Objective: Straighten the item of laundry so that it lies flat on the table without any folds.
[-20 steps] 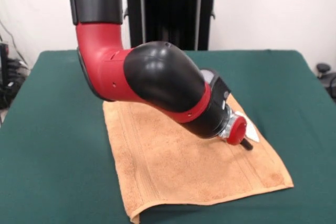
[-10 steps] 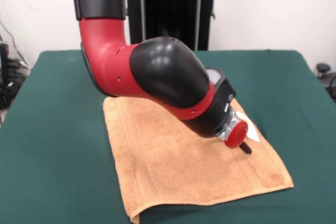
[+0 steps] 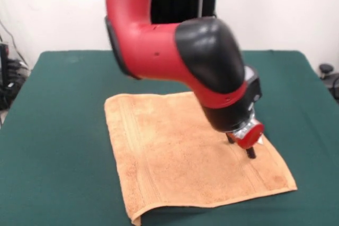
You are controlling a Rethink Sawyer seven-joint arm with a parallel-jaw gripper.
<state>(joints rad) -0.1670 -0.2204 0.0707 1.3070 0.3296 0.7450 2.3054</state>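
One orange-tan towel (image 3: 185, 157) lies on the dark green table (image 3: 58, 130), a little toward the camera side of the middle and turned at a slant to the table's edges. It is spread out almost flat. Its nearest corner, at the lower left of the picture, curls up slightly off the green cloth. Faint woven band stripes run along two sides: one set near the left edge, one set near the right-hand edge.

One red and black arm (image 3: 180, 56) comes down from the top of the picture and bends over the towel's far right part, hiding the cloth's far right corner. At its end sits a red disc, and below it the gripper (image 3: 241, 146) points down at the towel near its right edge. Two dark fingers (image 3: 251, 153) show beneath the disc, set a little apart from each other, their tips at or just above the cloth; I cannot tell whether they touch it. They hold nothing that can be seen.
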